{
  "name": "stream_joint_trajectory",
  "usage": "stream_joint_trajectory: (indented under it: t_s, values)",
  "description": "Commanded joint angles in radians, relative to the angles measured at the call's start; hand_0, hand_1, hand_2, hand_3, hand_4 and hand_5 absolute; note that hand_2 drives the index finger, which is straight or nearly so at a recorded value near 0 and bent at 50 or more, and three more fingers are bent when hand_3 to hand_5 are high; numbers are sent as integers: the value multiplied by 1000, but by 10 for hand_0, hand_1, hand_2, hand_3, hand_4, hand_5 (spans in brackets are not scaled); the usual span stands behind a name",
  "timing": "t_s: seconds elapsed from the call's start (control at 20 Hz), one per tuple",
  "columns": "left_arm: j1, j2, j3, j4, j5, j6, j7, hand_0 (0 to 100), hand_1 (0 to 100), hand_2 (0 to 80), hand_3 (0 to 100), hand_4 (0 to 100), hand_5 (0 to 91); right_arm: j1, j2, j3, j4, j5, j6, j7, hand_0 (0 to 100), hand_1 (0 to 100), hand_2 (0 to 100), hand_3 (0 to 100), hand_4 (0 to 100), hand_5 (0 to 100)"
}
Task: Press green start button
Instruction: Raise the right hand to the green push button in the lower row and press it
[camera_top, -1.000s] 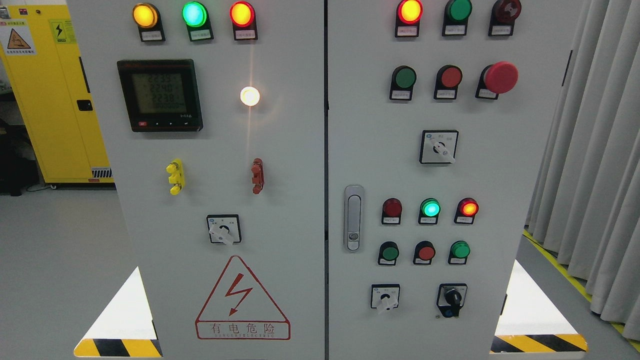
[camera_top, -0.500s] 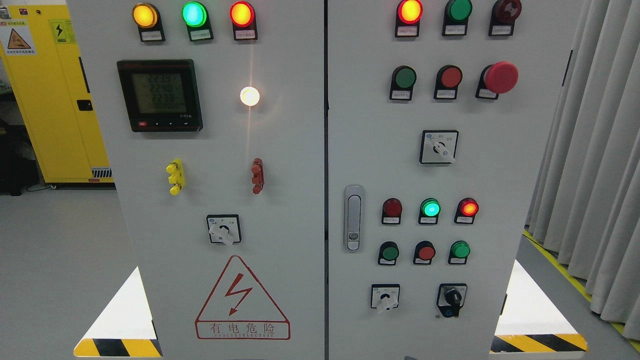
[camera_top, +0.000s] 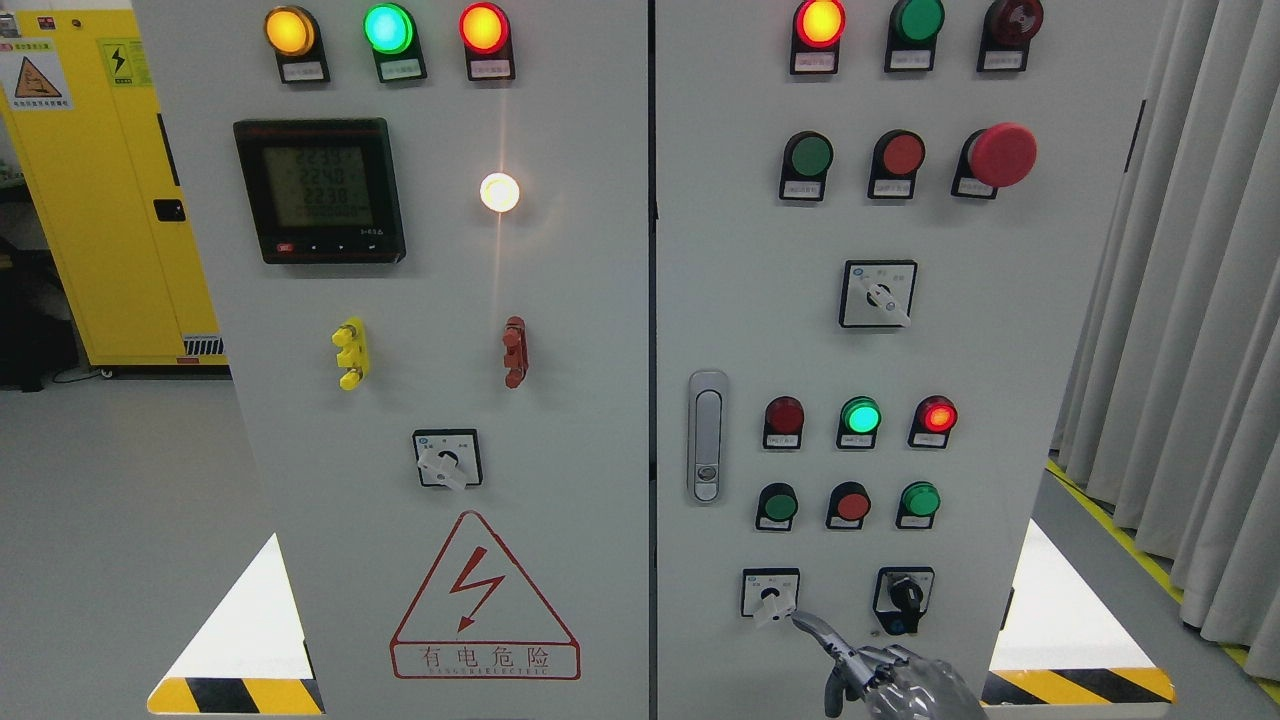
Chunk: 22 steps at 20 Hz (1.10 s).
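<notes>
Pointing up-left, right hand (camera_top: 890, 680) forefinger.

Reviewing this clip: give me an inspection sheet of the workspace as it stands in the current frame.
Surface: grey control cabinet, two doors, upright.
Job's things: green buttons and on the right door; which one is start cannot be told.
Clutter: nothing seen.
Hands: right hand at the bottom edge, index finger extended near the white selector switch; left not in view.
Cables: nothing seen.
Surroundings: yellow cabinet left, grey curtain right, hazard tape on the floor.
</notes>
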Motion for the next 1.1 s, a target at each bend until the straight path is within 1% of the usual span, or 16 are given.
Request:
stream_joint_trajectory:
  t_s: [0.0, 0.1, 0.3, 0.7, 0.85, 1.05]
  values:
    - [-29, -4, -1, -26, 0, 0, 0, 120, 556, 0, 0, 0, 0, -91, -1, 23, 17, 50, 2, 11, 315, 591, 0, 706, 722, 623]
    - [-29, -4, -1, -26, 0, 0, 0, 120, 556, 0, 0, 0, 0, -117, -1, 22, 61, 53, 4, 9, 314, 591, 0, 706, 722, 627]
    - [-29, -4, -1, -26, -1, 0, 0, 120, 556, 0, 0, 0, 0, -152, -1, 20, 94, 53, 7, 11, 312, 592, 0, 711, 719, 630]
    - [-29, -4, -1, -26, 0, 0, 2, 120, 556, 0, 0, 0, 0, -158, 2, 33, 109, 53, 15, 11, 312, 591, 0, 709, 717, 629]
    - [-29, -4, -1, -26, 0, 0, 0, 120, 556, 0, 0, 0, 0, -173, 2, 36, 126, 53, 21, 26, 311, 591, 0, 708, 716, 629]
    - [-29, -4, -1, -26, 0, 0, 0, 120, 556, 0, 0, 0, 0, -178, 2, 34, 156, 53, 30, 32, 311, 590, 0, 709, 716, 626]
